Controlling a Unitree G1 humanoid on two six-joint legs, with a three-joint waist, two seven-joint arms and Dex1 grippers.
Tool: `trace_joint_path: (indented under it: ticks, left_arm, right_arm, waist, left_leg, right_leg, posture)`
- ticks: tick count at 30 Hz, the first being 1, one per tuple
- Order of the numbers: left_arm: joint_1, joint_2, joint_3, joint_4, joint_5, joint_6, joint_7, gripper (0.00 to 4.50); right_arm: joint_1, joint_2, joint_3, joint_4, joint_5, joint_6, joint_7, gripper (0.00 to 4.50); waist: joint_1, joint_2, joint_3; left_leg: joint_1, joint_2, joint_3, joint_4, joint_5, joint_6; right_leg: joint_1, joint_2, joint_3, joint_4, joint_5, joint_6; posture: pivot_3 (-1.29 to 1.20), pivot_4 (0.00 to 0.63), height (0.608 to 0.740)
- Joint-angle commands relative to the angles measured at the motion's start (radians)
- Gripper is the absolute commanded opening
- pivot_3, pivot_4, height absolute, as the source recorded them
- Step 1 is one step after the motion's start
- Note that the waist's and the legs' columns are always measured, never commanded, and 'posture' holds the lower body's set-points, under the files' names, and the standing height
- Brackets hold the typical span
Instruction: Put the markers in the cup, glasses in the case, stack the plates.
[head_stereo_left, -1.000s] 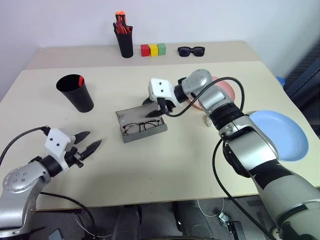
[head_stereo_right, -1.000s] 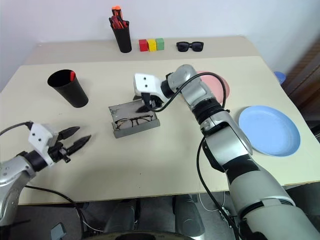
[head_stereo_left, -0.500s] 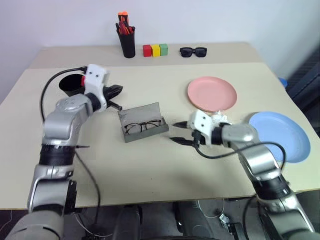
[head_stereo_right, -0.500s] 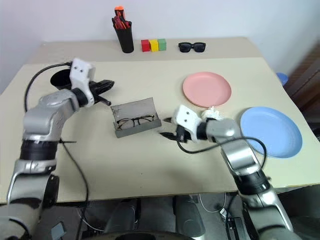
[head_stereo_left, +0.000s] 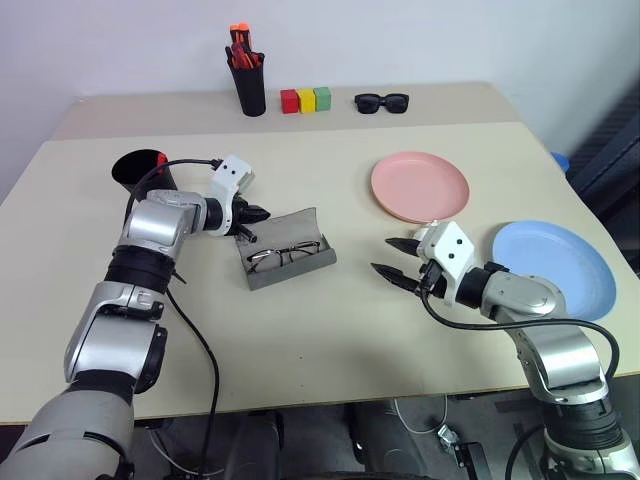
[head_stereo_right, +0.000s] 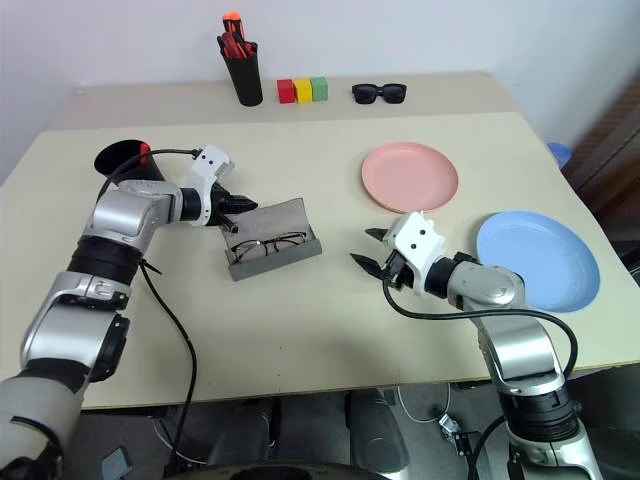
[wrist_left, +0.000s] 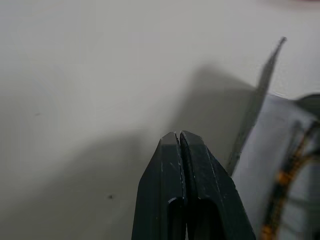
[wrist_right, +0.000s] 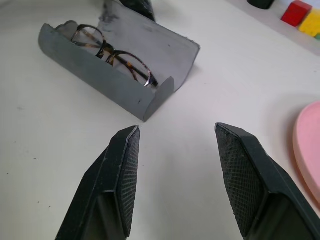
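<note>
While your right gripper (head_stereo_left: 397, 256) waits nearest, jaws parted and empty, note: glasses (head_stereo_left: 284, 254) lying in the unlidded case (head_stereo_left: 290, 250); left gripper (head_stereo_left: 258, 213), jaws clenched on nothing, behind its lid; blue plate (head_stereo_left: 560, 270) and pink plate (head_stereo_left: 420, 187) unstacked; red-capped marker in cup (head_stereo_left: 140, 170).

No text, label, brand, number or sign can be read on anything here.
</note>
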Motion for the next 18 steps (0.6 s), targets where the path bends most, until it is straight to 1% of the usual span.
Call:
trace_joint_path:
  ticks: [1, 4, 7, 9, 11, 13, 16, 18]
  left_arm:
    - [0.079, 0.04, 0.018, -0.185, -0.037, -0.073, -0.098, 0.02]
    - [0.202, 0.1, 0.027, -0.39, -0.071, -0.118, -0.172, 0.02]
    - [0.29, 0.135, 0.026, -0.514, -0.093, -0.079, -0.186, 0.02]
    - [0.358, 0.163, 0.011, -0.588, -0.077, -0.106, -0.188, 0.02]
    - [0.403, 0.175, 0.008, -0.623, -0.054, -0.147, -0.173, 0.02]
    - [0.428, 0.166, 0.026, -0.636, -0.035, -0.186, -0.129, 0.02]
    - [0.444, 0.124, 0.1, -0.649, -0.047, -0.224, -0.033, 0.02]
    - [0.482, 0.103, 0.164, -0.685, -0.064, -0.27, 0.017, 0.02]
  right_arm:
    - [-0.035, -0.001, -0.002, -0.003, 0.016, -0.025, -0.019, 2.39]
    - [-0.066, 0.004, 0.01, 0.032, 0.017, -0.04, -0.021, 2.39]
    - [-0.095, 0.009, 0.019, 0.067, 0.021, -0.058, -0.024, 2.39]
    - [-0.121, 0.013, 0.031, 0.103, 0.013, -0.067, -0.032, 2.39]
    - [-0.154, 0.007, 0.053, 0.157, -0.026, -0.081, -0.053, 2.39]
    - [-0.203, 0.004, 0.073, 0.231, -0.074, -0.073, -0.091, 2.39]
    - [-0.283, 0.005, 0.1, 0.351, -0.143, -0.099, -0.145, 2.39]
    - [-0.351, 0.001, 0.146, 0.464, -0.214, -0.138, -0.176, 2.39]
  waist:
    - [0.001, 0.0, 0.0]
    - [-0.001, 0.0, 0.0]
    - [0.004, 0.0, 0.0]
    - [0.005, 0.0, 0.0]
    - [0.007, 0.0, 0.0]
    - [0.01, 0.0, 0.0]
    - [0.013, 0.0, 0.0]
    - [0.01, 0.0, 0.0]
  left_leg:
    - [0.0, 0.0, 0.0, 0.0, 0.0, 0.0]
    - [0.0, 0.0, 0.0, 0.0, 0.0, 0.0]
    - [0.0, 0.0, 0.0, 0.0, 0.0, 0.0]
    - [0.0, 0.0, 0.0, 0.001, 0.0, 0.0]
    - [0.0, 0.0, 0.001, 0.001, 0.0, 0.0]
    - [0.0, 0.0, 0.001, 0.002, 0.0, 0.0]
    - [0.0, 0.0, 0.001, 0.002, 0.0, 0.0]
    - [0.0, 0.0, 0.001, 0.003, 0.0, 0.0]
  right_leg:
    - [0.0, 0.0, 0.0, 0.0, 0.0, 0.0]
    - [0.0, 0.0, 0.001, 0.0, 0.0, 0.0]
    - [0.0, 0.0, 0.001, 0.0, 0.0, 0.0]
    - [0.0, 0.0, 0.001, 0.0, 0.0, -0.001]
    - [0.001, 0.0, 0.001, 0.0, -0.001, -0.002]
    - [0.001, 0.0, 0.001, 0.0, -0.002, -0.003]
    - [0.001, 0.0, 0.001, 0.0, -0.002, -0.003]
    - [0.0, 0.0, 0.001, 0.0, -0.001, -0.003]
  posture:
    - [0.0, 0.15, 0.74]
    - [0.0, 0.15, 0.74]
    - [0.0, 0.15, 0.74]
    - [0.0, 0.15, 0.74]
    - [0.0, 0.15, 0.74]
    - [0.0, 0.15, 0.74]
    - [0.0, 0.15, 0.74]
    - [0.0, 0.15, 0.74]
